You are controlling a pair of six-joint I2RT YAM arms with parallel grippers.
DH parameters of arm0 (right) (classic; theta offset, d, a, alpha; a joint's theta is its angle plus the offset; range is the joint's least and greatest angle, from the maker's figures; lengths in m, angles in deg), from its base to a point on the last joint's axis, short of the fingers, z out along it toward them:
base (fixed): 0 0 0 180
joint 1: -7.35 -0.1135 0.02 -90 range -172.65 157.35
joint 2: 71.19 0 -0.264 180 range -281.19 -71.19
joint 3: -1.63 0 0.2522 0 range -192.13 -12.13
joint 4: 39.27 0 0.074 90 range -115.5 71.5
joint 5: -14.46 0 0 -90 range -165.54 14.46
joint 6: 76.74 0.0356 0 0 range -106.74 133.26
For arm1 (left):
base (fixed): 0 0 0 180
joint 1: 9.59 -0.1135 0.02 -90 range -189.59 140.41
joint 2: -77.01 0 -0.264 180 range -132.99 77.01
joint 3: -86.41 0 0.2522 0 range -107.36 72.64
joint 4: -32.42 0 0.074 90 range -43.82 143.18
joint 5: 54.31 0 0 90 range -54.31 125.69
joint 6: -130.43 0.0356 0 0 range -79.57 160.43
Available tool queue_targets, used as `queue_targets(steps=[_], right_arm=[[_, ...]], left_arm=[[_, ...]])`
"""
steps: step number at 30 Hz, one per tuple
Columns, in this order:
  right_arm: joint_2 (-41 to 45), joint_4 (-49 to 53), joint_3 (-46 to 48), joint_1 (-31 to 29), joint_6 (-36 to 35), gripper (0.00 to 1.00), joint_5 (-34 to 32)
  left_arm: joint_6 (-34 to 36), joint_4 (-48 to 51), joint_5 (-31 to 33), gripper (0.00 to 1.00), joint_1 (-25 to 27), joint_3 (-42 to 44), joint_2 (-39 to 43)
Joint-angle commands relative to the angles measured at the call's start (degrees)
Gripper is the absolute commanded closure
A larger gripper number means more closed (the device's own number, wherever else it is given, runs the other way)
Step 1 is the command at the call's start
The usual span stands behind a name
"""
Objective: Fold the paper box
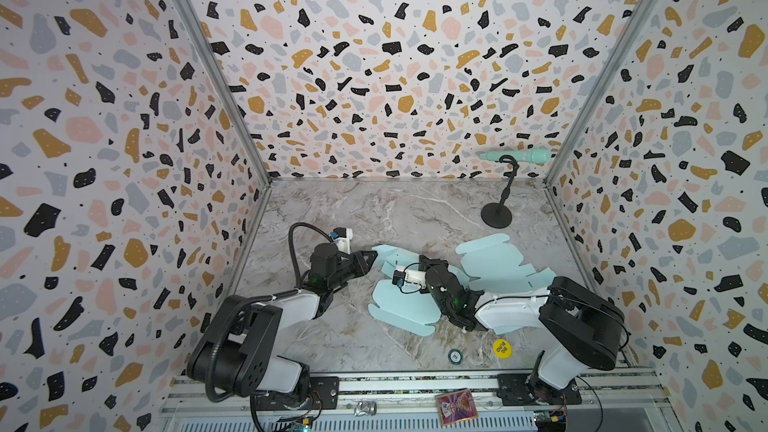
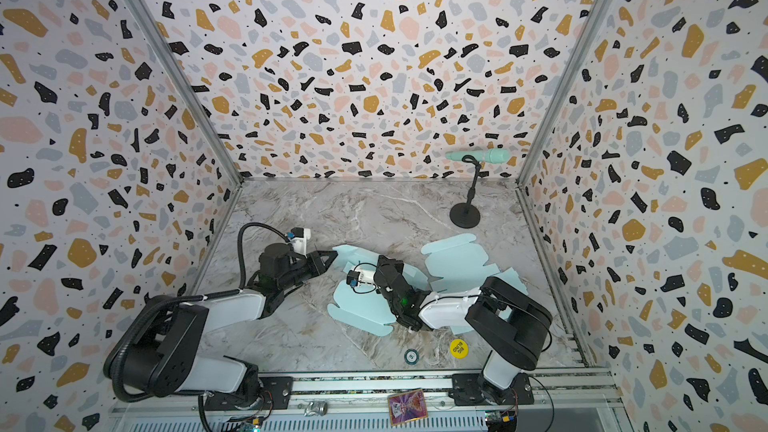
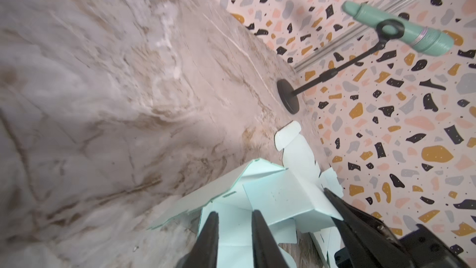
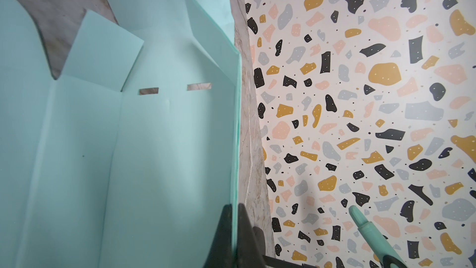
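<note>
Paper box point(image 1: 405, 305): middle hidden under right arm point(image 1: 511, 309), both top views. Right gripper point(image 4: 235, 207): finger bases cut by edge. Microphone point(image 4: 371, 238): head cut off. Token point(image 1: 455, 356): print illegible.

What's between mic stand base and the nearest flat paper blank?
Only bare marble table between the stand base and that blank, in both top views.

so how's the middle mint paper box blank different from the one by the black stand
The middle mint paper box blank has raised panels; the far mint blank lies flat. The right gripper is shut on the middle one's edge; nothing grips the far one. Both are mint, with tabs.
</note>
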Motion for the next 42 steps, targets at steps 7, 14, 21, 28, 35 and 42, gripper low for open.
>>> queue_targets(steps=[7,14,21,28,35,42], right_arm=[[1.4,-0.9,0.2,0.1,-4.4,1.00,2.8],[0.2,-1.7,-0.4,-0.2,-7.1,1.00,3.4],[-1.5,-2.9,-1.1,0.6,-8.7,1.00,4.4],[-2.3,-2.6,-1.9,0.8,-9.3,1.00,5.3],[-3.3,-2.9,-2.6,0.9,-9.6,1.00,5.3],[-3.5,-5.8,-1.3,0.8,-11.9,1.00,4.7]], left_arm=[[5.5,9.5,1.3,0.77,-10.2,-13.3,-9.1],[10.0,14.9,2.2,0.77,-7.1,-20.7,-19.1],[10.4,13.0,2.1,0.77,-2.5,-17.4,-20.8],[8.9,7.8,0.0,0.76,0.9,-11.0,-17.0],[8.9,7.1,-0.5,0.74,4.0,-6.7,-11.0],[8.7,4.0,-0.9,0.72,6.0,-2.3,-8.3]])
